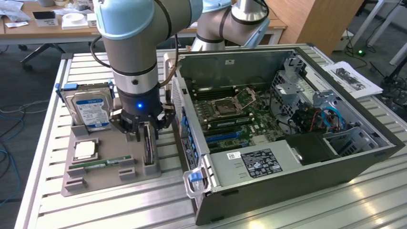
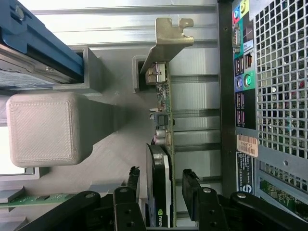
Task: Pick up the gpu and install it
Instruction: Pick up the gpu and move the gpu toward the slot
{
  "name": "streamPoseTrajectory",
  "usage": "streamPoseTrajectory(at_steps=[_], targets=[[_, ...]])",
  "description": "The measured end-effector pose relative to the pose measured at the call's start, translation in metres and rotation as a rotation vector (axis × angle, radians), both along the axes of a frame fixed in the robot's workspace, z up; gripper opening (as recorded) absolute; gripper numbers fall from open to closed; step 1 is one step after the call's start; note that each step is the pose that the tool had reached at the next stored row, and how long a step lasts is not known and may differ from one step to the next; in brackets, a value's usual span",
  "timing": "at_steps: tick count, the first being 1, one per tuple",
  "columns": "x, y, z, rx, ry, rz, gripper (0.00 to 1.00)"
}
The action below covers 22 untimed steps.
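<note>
Exterior view: gripper (image 1: 145, 136) is down over the grey holder tray (image 1: 95, 183) on the worktop (image 1: 95, 210). It straddles the gpu (image 1: 149, 155), which stands on edge in its slot at the tray edge nearest the open computer case (image 1: 286, 119). Pickup not done, install not done. Count: one gpu, one hard drive (image 1: 92, 109), one CPU (image 1: 86, 150), one RAM stick (image 1: 102, 164), one case.

Wrist view: gripper (image 2: 161, 192) jaws released, fingers (image 2: 190, 185) either side of the gpu (image 2: 159, 168), gaps visible.
</note>
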State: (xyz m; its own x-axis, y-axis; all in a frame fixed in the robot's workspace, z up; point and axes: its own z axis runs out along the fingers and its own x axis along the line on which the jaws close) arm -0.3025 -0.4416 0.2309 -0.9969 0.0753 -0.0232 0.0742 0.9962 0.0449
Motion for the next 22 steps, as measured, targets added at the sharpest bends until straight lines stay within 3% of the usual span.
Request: streamPoseTrajectory(at_steps=[6,7,22], targets=[[0.0,0.0,-0.0001,0.0001,-0.0001,0.0,0.47],[0.0,0.0,-0.0001,0.0002,-0.0001,0.0,0.4],[-0.0008,0.0001,-0.0004,0.0002,-0.0001,0.0,0.4]])
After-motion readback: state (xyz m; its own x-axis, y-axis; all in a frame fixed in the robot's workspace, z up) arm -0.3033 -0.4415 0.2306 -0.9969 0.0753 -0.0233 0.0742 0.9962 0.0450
